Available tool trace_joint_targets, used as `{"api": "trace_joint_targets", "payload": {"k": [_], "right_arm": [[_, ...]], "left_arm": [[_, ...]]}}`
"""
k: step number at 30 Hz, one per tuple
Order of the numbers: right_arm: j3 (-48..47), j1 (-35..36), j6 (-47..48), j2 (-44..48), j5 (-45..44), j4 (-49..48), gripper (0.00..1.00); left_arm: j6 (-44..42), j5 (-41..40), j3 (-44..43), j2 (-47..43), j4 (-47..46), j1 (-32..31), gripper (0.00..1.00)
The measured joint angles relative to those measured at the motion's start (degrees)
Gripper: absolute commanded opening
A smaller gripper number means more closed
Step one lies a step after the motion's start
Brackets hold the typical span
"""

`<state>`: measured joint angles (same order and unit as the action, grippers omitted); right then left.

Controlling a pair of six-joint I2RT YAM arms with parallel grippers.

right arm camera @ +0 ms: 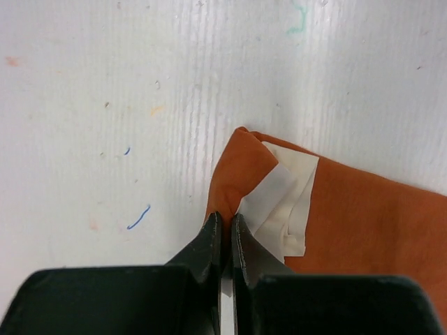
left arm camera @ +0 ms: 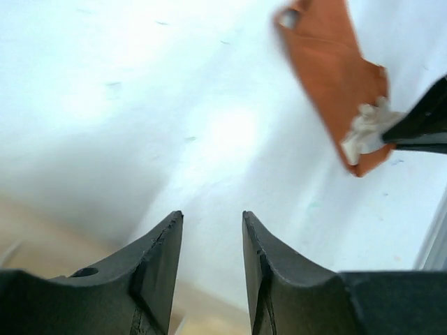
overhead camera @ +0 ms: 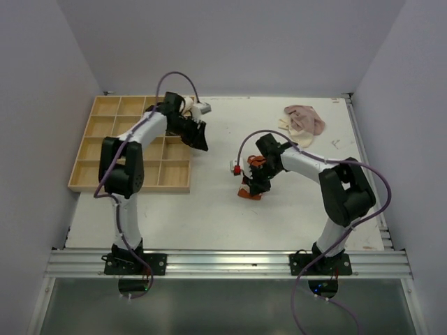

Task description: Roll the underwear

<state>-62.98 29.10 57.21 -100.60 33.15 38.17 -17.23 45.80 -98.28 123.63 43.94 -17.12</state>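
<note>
Right gripper (right arm camera: 223, 222) was pinched shut on the rust-orange underwear's (right arm camera: 356, 209) edge near mid-table. Left gripper (left arm camera: 213, 218) hung parted and empty beside the wooden tray (overhead camera: 84, 159). Pale beige-pink underwear (overhead camera: 304, 120) lay far right.

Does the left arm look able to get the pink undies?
Probably yes, though the right arm reaches in between the open left gripper and the pink underwear, and the right gripper, shut on the orange underwear, sits nearer the front.
</note>
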Motion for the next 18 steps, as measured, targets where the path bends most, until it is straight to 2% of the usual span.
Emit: {"api": "trace_joint_targets", "payload": {"k": [4, 7, 10, 13, 18], "right_arm": [[-3.52, -3.37, 0.07, -3.04, 5.97, 7.15, 0.0], [-8.11, -6.03, 0.55, -7.58, 12.15, 13.77, 0.0], [-11.13, -9.07, 2.16, -12.41, 18.51, 20.15, 0.0], [-12.07, -11.78, 4.66, -16.63, 22.97, 25.94, 0.0], [-11.87, -13.31, 6.23, -19.06, 25.88, 30.25, 0.0]], "left_arm": [[-0.33, -5.88, 9.38, -13.6, -10.47, 6.95, 0.46], [-4.55, -8.66, 17.7, -24.68, -16.09, 6.47, 0.45], [-12.76, -11.04, 27.23, -35.28, -20.85, 1.31, 0.47], [-21.09, -12.04, 37.62, -43.12, -24.61, -6.67, 0.49], [-29.97, -13.03, 47.65, -44.59, -28.2, -17.33, 0.5]]}}
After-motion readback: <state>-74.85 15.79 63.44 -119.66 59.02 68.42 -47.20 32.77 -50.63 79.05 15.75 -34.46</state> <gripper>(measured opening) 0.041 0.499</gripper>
